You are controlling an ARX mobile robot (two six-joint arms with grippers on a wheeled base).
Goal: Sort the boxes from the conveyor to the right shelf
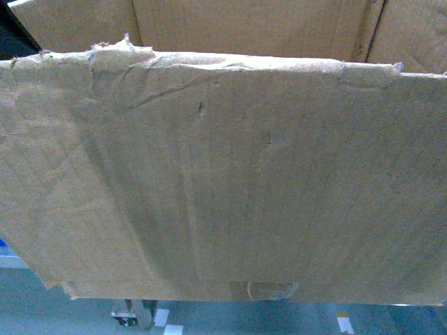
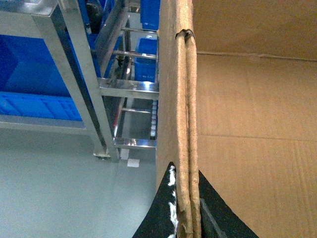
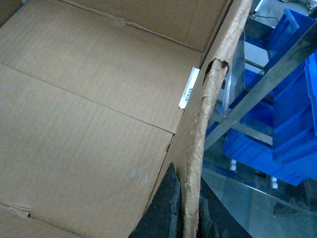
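A large brown cardboard box (image 1: 230, 174) with ragged torn top edges fills the head view, held up close to the camera. My left gripper (image 2: 185, 218) is shut on the box's left wall (image 2: 185, 99), one black finger on each side of the torn edge. My right gripper (image 3: 190, 213) is shut on the right wall (image 3: 203, 119) in the same way. The box's inside is bare, with a white label (image 3: 188, 88) on one wall. The silver shelf (image 2: 79, 79) stands beyond the box in the left wrist view. The conveyor is out of view.
Blue plastic bins (image 2: 29, 69) sit in the metal rack, and more blue bins (image 3: 277, 124) on slanted rails (image 3: 270, 82) show past the box's right wall. Grey floor (image 2: 54, 183) lies below, with white tape marks (image 1: 162, 317).
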